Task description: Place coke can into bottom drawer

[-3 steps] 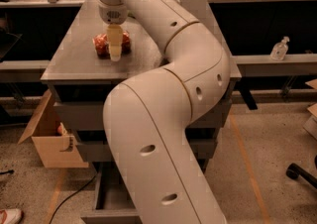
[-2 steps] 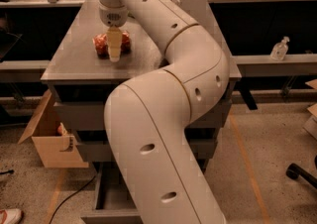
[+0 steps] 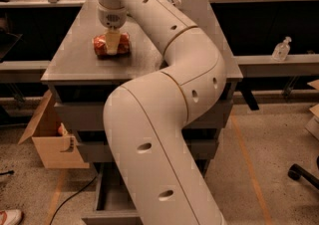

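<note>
Evidently, end effector (image 3: 113, 49) covers coke can (image 3: 99, 46) middle on tabletop (image 3: 70, 62); grip cannot be told; arm (image 3: 164, 119) hides most of bottom drawer (image 3: 106, 196).

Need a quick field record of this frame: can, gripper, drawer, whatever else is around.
coke can: small red-orange drink can, on its side on the grey cabinet top
gripper: two-finger gripper down at the can, over its middle
bottom drawer: lowest grey drawer pulled open, partly hidden behind the white arm
task status: can not yet in drawer
other: brown cardboard box on the floor left of the cabinet; clear plastic bottle on the bench at right
</note>
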Controlling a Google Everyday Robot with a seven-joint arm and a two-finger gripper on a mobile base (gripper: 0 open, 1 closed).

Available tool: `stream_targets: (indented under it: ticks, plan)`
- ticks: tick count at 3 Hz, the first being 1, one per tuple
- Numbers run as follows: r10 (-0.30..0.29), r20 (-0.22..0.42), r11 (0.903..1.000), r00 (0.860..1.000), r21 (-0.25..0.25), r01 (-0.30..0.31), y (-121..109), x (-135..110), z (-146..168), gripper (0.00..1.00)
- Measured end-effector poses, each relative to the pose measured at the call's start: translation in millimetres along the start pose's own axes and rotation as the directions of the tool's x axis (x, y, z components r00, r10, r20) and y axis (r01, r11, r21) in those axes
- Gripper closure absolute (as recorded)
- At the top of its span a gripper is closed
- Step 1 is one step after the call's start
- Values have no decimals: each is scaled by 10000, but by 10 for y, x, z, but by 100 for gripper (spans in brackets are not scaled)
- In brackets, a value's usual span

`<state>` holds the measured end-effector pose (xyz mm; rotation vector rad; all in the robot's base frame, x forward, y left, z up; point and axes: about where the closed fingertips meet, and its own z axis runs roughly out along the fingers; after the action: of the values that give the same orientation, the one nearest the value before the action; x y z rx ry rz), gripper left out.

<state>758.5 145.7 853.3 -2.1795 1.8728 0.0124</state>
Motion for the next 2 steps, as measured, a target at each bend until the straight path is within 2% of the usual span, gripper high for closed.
stream_targets:
  ticks: [1, 2]
  plan:
    - [40, 343, 10000, 9994, -44, -39, 16, -7, -16, 95]
    - [91, 1150, 9998, 9933, 145, -108, 50, 45, -223, 100]
